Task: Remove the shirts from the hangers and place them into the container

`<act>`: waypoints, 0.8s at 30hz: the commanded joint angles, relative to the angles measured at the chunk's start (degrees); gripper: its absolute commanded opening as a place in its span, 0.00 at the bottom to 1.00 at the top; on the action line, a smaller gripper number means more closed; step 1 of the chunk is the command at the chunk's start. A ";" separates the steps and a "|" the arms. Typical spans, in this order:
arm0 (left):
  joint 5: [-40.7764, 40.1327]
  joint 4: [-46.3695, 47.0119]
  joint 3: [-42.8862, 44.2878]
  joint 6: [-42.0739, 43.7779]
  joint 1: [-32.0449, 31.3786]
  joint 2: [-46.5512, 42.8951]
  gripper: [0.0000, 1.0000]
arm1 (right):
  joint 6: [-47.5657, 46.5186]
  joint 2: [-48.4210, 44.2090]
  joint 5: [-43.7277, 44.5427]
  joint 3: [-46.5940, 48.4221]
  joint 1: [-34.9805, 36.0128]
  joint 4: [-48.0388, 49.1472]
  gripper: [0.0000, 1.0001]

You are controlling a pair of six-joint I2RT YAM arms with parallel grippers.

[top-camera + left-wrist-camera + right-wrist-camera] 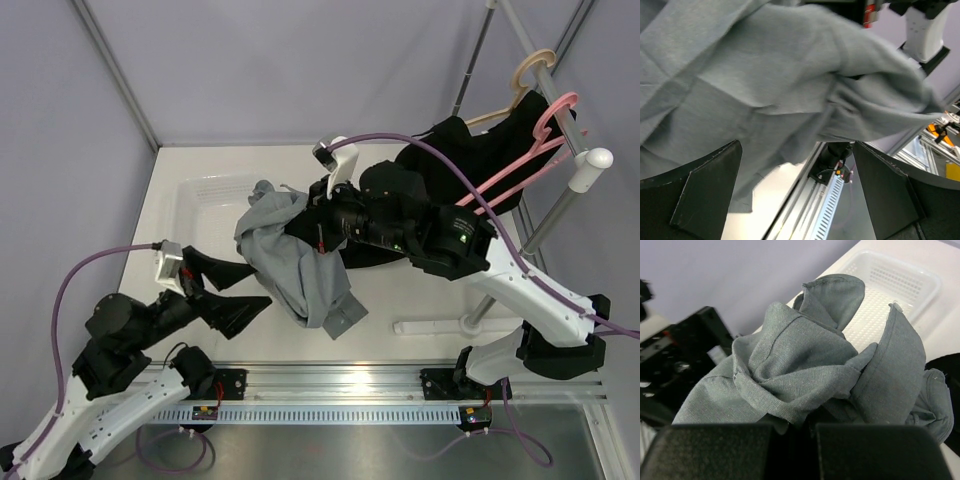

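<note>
The right end effector (809, 430) pinches a bunched mid-grey shirt (295, 260), holding it up just right of the clear container (205, 197), with its tail hanging toward the white desk (400, 290). The left end effector (235, 290) is spread wide just in front of the container, close beside the hanging cloth. Well right of the container the black shirt (460, 150) hangs from the rack, with the pink hanger (530, 150) across it and the wooden hanger (520, 85) just beyond.

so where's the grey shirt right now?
Top view, mid-table: the grey shirt hangs bunched from the shut right gripper, just right of the container, with the open left gripper close on its left.
</note>
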 commanded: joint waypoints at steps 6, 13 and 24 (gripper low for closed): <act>-6.43 6.61 -2.21 6.12 0.03 3.27 0.99 | 4.58 -2.63 -8.12 8.44 0.05 -1.28 0.00; -5.83 15.03 -2.73 7.00 0.03 11.88 0.99 | 6.26 -2.02 -11.89 9.32 0.13 -0.22 0.00; 9.54 42.17 -4.85 5.25 -0.40 24.53 0.99 | 9.86 1.50 -18.48 11.34 0.05 3.11 0.00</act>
